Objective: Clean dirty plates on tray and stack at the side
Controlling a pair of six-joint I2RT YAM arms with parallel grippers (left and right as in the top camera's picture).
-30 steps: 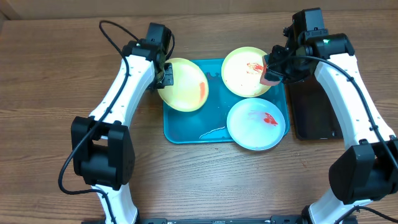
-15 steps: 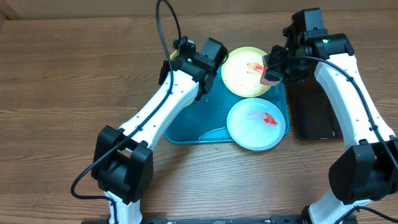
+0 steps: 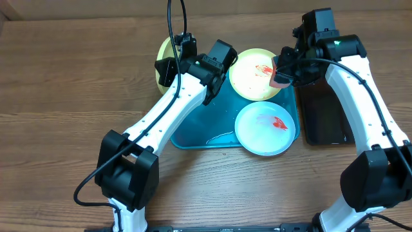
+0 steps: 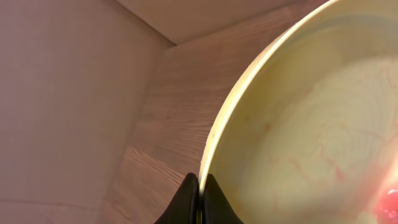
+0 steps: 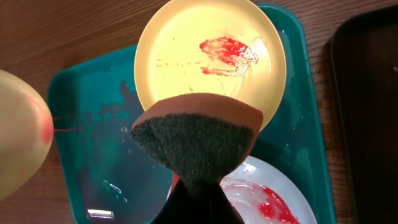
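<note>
Left gripper (image 4: 200, 198) pinches yellow-green plate (image 4: 298, 124) by its rim. Plate looks light, stiff, probably slick. Right gripper (image 5: 198, 186) clamped on sponge (image 5: 196, 134).

The turquoise tray (image 3: 193, 132) holds a cream, green-rimmed plate (image 3: 255, 74) at its far-right corner and a pale blue-white plate (image 3: 266, 127) at its near-right, both red-smeared. A third plate (image 3: 163, 51) tilts steeply beyond its far-left corner.
</note>
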